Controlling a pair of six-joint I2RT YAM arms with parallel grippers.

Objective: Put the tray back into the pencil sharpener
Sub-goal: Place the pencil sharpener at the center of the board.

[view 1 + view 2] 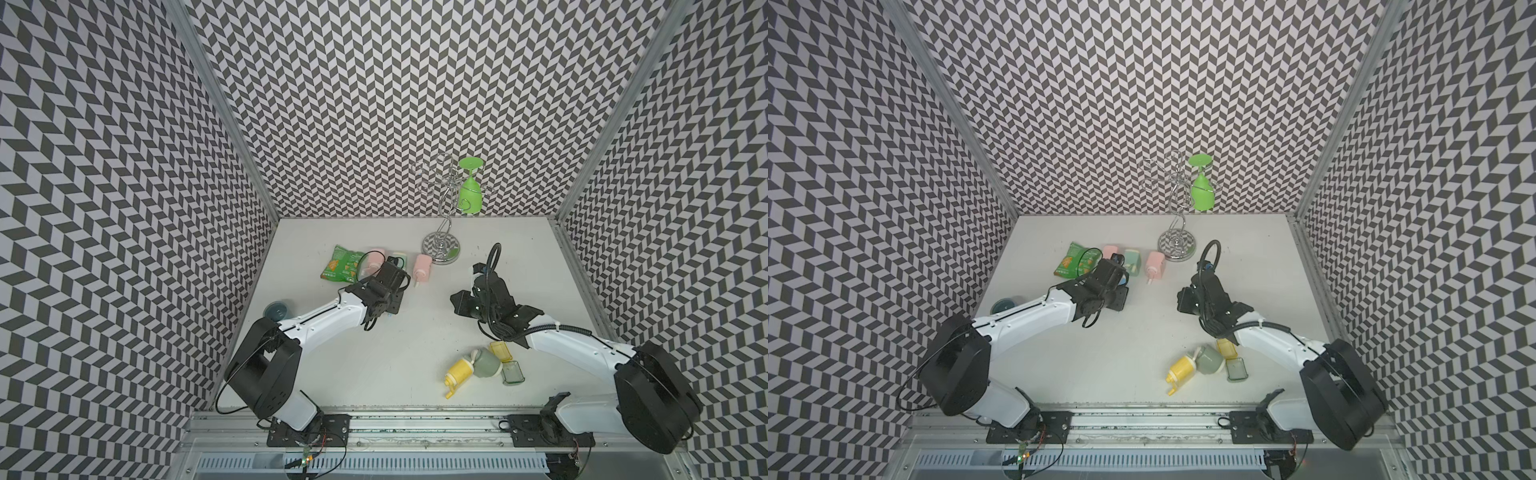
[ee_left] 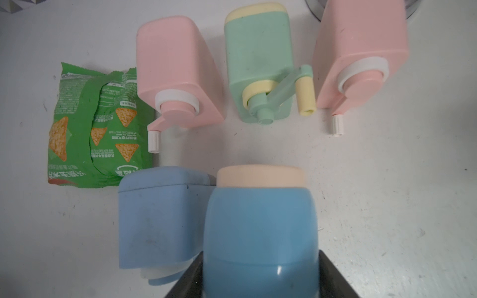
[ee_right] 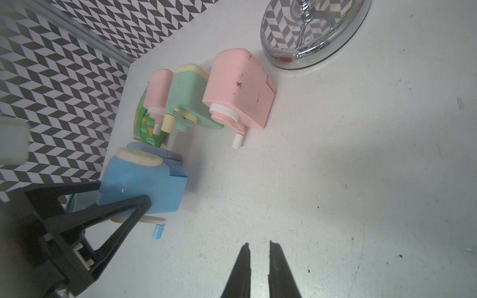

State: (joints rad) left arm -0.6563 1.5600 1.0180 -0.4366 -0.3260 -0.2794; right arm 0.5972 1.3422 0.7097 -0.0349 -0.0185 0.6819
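Seemingly the tray (image 3: 176,165) was already in, maybe not quite flush, beyond the left gripper (image 3: 121,193) pinching the blue sharpener (image 3: 144,180); the right gripper (image 3: 259,245) hung alongside, nearly pressed together, empty.

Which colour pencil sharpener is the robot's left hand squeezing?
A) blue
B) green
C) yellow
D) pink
A: the left gripper has its two black fingers pressed on either side of the blue sharpener.
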